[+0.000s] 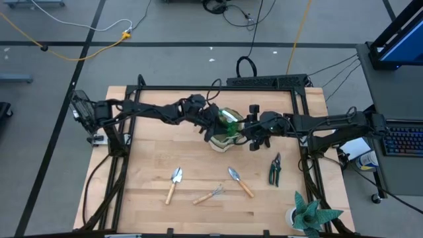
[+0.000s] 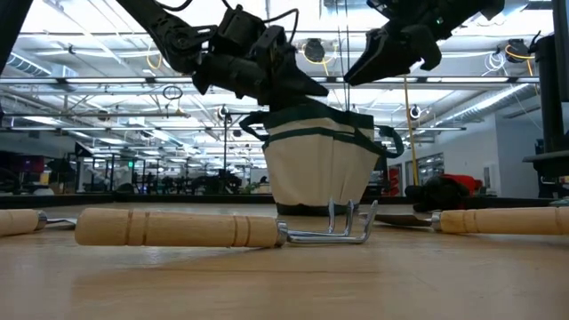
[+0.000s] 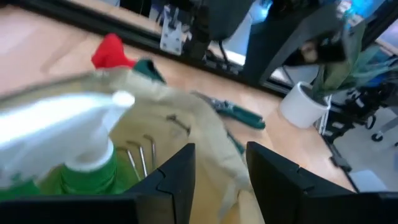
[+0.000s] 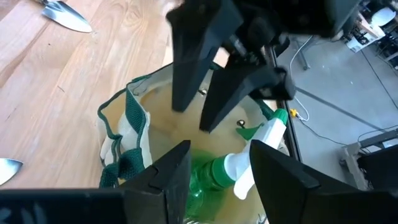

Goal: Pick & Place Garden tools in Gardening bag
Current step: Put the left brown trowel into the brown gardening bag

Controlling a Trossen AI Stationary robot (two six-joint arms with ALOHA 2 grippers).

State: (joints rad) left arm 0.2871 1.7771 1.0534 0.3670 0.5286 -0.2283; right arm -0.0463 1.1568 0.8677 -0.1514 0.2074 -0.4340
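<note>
The tan gardening bag (image 1: pixel 218 140) with green trim stands upright on the table's middle. The green spray bottle (image 4: pixel 249 165) with a white head lies tilted inside it. My left gripper (image 3: pixel 221 174) is open and points mostly sideways over the bag's mouth. The bag's rim (image 3: pixel 205 140) shows between its fingers, and I cannot tell whether they touch it. My right gripper (image 4: pixel 217 174) is open and empty, above the bag's right side. Two trowels (image 1: pixel 174 183) (image 1: pixel 239 180), a hand rake (image 1: pixel 208 194) and pruning shears (image 1: pixel 274 168) lie flat on the table. A red glove (image 3: pixel 111 53) lies right of the bag.
A spiky green plant in a white pot (image 1: pixel 310 213) stands at the near right corner. A black frame (image 1: pixel 198 89) borders the table. The tools lie in a row between the bag and the near edge. Bare wood shows left of the bag (image 1: pixel 158 145).
</note>
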